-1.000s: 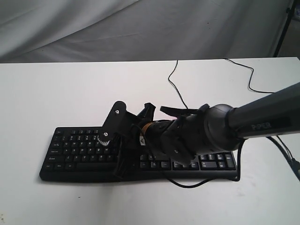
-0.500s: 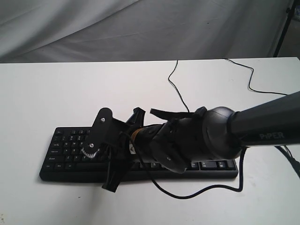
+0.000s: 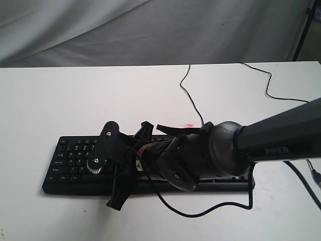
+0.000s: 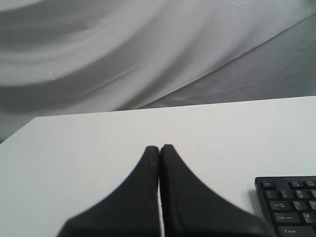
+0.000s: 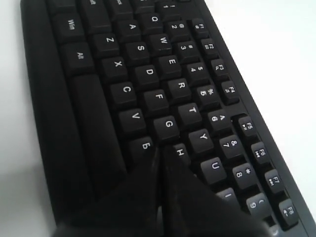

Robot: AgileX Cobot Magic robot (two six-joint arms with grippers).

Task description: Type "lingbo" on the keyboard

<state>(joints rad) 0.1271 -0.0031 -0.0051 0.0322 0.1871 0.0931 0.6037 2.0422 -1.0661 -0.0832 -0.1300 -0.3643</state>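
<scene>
The black keyboard (image 3: 75, 156) lies across the white table, its middle hidden under my right arm (image 3: 210, 155). My right gripper (image 3: 115, 201) reaches leftward over the keyboard's front edge. In the right wrist view the keyboard (image 5: 148, 74) fills the frame. There my right gripper (image 5: 160, 150) is shut and empty, its tips showing between the B, G and H keys. Whether they touch a key I cannot tell. My left gripper (image 4: 159, 147) is shut with nothing in it, over bare table left of the keyboard's corner (image 4: 291, 207). It does not show in the exterior view.
The keyboard's thin cable (image 3: 188, 90) runs toward the back of the table. A second cable (image 3: 271, 85) lies at the back right. A loose black cable loop (image 3: 200, 211) hangs in front of the keyboard. Grey cloth (image 3: 150, 30) covers the background.
My right arm has swung left along the keyboard and toward its front edge, with the gripper staying shut. The cable loop in front has shifted with it.
</scene>
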